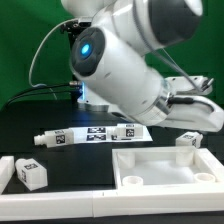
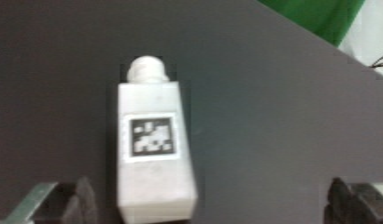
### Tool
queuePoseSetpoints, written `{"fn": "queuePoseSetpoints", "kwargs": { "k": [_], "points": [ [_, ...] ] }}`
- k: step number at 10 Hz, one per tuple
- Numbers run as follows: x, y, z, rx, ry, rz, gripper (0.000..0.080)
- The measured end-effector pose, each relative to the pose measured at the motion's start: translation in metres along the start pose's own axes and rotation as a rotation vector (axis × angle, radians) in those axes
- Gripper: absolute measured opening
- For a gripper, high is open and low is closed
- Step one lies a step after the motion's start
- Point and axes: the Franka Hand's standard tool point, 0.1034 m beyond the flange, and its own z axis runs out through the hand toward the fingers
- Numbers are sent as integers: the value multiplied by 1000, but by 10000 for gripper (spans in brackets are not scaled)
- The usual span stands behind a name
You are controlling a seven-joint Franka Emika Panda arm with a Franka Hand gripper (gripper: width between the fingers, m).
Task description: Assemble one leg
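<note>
Desk (image 1: 100, 166): tray (image 1: 170, 153) sits at the front, toward the exterior view's right. Left rod (image 1: 55, 139) and right rod (image 1: 128, 132) lie end to end behind it. Left block (image 1: 30, 174) sits beside the tray's left side, right block (image 1: 188, 141) behind its far right corner. Wrist view: one rod (image 2: 156, 130) lies between the end effector's (image 2: 206, 200) spread fingers (image 2: 55, 198), touching neither.

leg (image 2: 156, 150) | white block, rounded peg at one end | lying flat, tag face up
</note>
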Motion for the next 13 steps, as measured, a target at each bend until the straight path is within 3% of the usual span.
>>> {"fn": "queuePoseSetpoints", "kwargs": {
  "k": [2, 5, 9, 11, 13],
  "points": [
    [3, 6, 7, -9, -62, 11, 649],
    [6, 6, 9, -9, -57, 15, 649],
    [9, 18, 49, -34, -37, 39, 649],
    [11, 17, 46, -29, -33, 40, 649],
    [11, 17, 45, -28, -32, 40, 402]
  ]
}}
